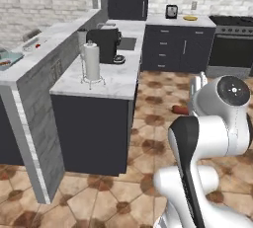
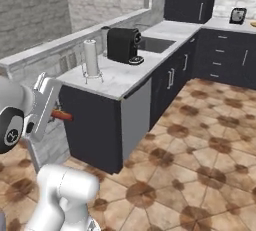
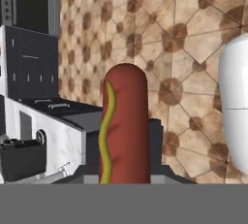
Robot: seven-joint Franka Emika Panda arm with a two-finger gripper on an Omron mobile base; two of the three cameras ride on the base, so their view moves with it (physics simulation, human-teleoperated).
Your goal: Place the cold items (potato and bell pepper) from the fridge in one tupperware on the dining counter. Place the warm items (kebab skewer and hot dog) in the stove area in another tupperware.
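Gripper (image 3: 125, 182) clamped on red-brown hot dog (image 3: 123, 126) with mustard stripe, centre frame, carried above tiled floor. Teal octagonal tupperware (image 1: 10, 59) at far left on white marble dining counter (image 1: 49, 37); delivery remains.

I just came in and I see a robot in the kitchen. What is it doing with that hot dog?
The robot is carrying a hot dog in its claw, which is shut on it. The arm is held up over the tiled floor, beside the dark cabinet with the paper towel roll and coffee machine on top. Far off on the dining counter sits the teal tupperware. The hot dog is not in it yet.
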